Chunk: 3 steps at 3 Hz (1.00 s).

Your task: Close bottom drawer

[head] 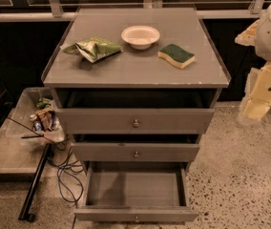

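The gripper hangs at the right edge of view, well apart from the cabinet and touching no part of it. It is spread wide open. The bottom drawer stands pulled far out below the middle drawer, its inside bare.

Grey tabletop carries three items, set apart from one another: a crumpled green snack bag at left, a white bowl, upright, at centre rear, and a green-and-yellow sponge at right. Lower left: a clear bin holding packets. Black cables trail over the speckled floor near it.
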### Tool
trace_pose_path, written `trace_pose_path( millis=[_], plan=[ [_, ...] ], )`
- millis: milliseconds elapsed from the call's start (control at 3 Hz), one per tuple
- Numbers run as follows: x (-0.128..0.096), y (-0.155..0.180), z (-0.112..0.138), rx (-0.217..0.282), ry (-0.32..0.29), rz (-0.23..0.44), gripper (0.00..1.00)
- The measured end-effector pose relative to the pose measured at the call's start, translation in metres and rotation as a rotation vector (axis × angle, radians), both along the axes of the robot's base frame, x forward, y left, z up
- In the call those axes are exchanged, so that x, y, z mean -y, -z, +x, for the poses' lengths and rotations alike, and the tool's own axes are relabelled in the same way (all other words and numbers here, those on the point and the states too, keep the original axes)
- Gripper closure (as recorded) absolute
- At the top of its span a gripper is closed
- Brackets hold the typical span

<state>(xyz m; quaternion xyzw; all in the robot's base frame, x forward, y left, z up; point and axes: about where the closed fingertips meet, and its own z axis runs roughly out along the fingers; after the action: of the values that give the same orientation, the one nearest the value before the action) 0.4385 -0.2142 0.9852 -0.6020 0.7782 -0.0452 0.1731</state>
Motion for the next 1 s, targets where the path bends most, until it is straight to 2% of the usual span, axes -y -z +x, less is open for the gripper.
trace_pose_path(
  millis=[333,1000],
  plan=[
    [0.000,0.000,0.000,0.000,0.000,0.000,0.00],
    [-0.004,0.023,-0.026,0.011,-0.017,0.065,0.00]
  ],
)
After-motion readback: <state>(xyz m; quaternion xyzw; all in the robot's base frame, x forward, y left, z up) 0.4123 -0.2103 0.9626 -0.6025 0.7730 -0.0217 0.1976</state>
